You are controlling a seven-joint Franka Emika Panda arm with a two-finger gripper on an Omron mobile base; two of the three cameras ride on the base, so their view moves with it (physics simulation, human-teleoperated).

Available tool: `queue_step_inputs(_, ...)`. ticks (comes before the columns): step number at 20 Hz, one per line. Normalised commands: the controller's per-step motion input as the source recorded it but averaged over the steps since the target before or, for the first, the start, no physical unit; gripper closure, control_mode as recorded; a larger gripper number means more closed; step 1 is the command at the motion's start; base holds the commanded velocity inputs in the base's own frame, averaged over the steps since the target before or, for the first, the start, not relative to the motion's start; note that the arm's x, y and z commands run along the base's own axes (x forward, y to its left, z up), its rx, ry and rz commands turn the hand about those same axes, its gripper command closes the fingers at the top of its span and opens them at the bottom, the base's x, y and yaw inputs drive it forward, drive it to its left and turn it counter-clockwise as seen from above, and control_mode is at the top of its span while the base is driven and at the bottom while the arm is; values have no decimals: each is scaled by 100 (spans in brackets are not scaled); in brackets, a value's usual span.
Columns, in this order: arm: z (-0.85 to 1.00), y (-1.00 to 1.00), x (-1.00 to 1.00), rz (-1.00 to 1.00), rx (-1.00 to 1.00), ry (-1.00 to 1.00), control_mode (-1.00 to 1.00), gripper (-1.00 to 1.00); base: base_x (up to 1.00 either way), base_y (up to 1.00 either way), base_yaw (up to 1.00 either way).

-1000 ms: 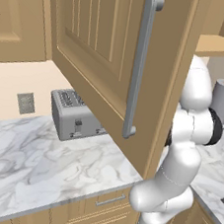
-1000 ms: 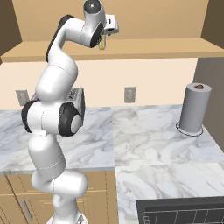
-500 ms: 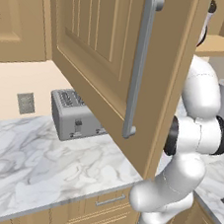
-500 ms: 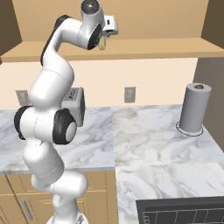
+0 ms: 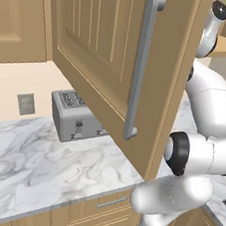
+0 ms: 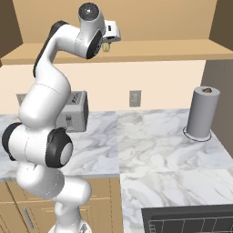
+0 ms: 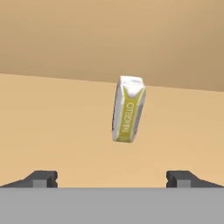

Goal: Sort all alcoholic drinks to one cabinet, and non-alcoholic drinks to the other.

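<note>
A small white carton (image 7: 127,109) with a yellow label stands on the tan floor of the cabinet (image 7: 57,127), leaning a little in the hand view. My gripper (image 7: 112,178) is open, its two dark fingertips (image 7: 43,177) set wide apart below the carton and not touching it. In the right base view the gripper (image 6: 109,40) is raised at the cabinet's shelf (image 6: 164,48), with the carton (image 6: 106,47) just under the hand. The cabinet's open door (image 5: 96,58) with its long grey handle (image 5: 141,63) stands in front of the arm.
A silver toaster (image 5: 77,115) sits by the wall on the marble counter (image 6: 154,145). A grey paper towel roll (image 6: 202,113) stands at the right. A wall outlet (image 6: 134,98) is behind, and a dark cooktop (image 6: 191,220) lies at the lower right.
The arm's elbow has swung down and outward, and the hand has drawn back slightly from the carton. The fingers stay wide apart and the carton has not moved.
</note>
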Motion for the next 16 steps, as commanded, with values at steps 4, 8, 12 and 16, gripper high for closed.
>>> queue_step_inputs(4,-1,0,-43,-1,0,-4,-100,-100,0,0,0)
queue_step_inputs(8,0,0,-50,0,0,-4,-100,-100,0,0,0)
queue_step_inputs(12,0,0,-43,-1,0,-4,-100,-100,0,0,0)
queue_step_inputs(16,0,0,-37,-2,0,-5,-100,-100,0,0,0)
